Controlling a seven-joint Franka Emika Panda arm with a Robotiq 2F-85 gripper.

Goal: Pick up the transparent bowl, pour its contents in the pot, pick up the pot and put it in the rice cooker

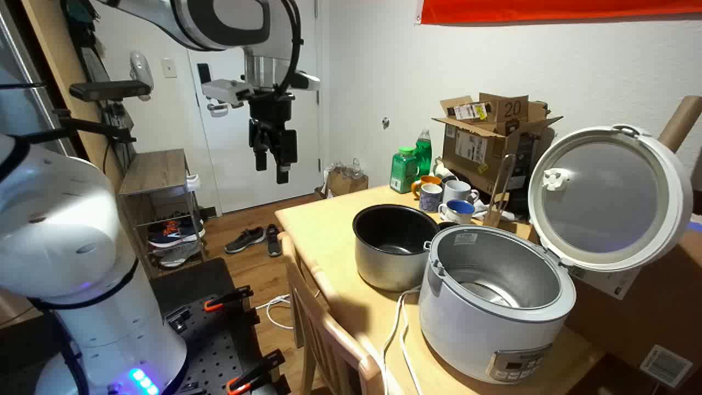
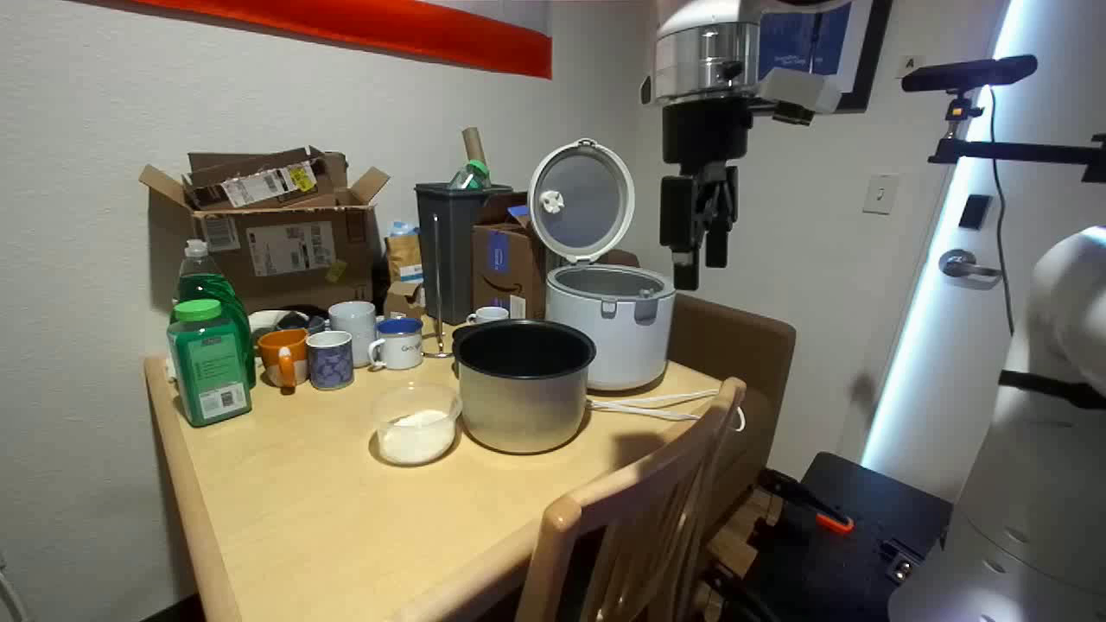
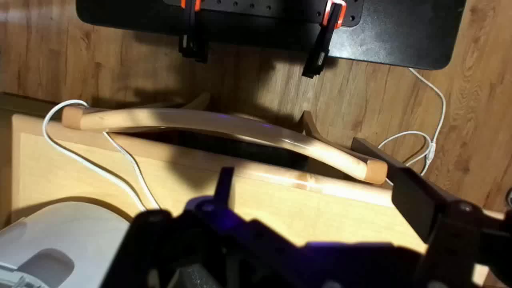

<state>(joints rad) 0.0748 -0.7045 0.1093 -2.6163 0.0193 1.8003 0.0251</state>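
The transparent bowl (image 2: 416, 432), with white contents in its lower part, rests upright on the table beside the pot; it is hidden in the exterior view from the cooker's side. The metal pot (image 1: 390, 269), black inside, stands upright between the bowl and the rice cooker (image 1: 488, 329). That white cooker has its lid (image 1: 603, 192) raised, and its cavity holds no pot. High over the table's chair side hangs my gripper (image 2: 701, 269), touching nothing. In the wrist view its fingers (image 3: 416, 204) are spread wide with bare table showing between them, and the cooker's white body (image 3: 80, 236) shows at lower left.
A wooden chair (image 2: 639, 510) backs onto the table edge below the gripper. White cables (image 1: 403, 329) run by the cooker. Several mugs (image 2: 331, 358), green bottles (image 2: 207, 363) and a cardboard box (image 2: 285, 250) crowd the far part of the table (image 2: 285, 518).
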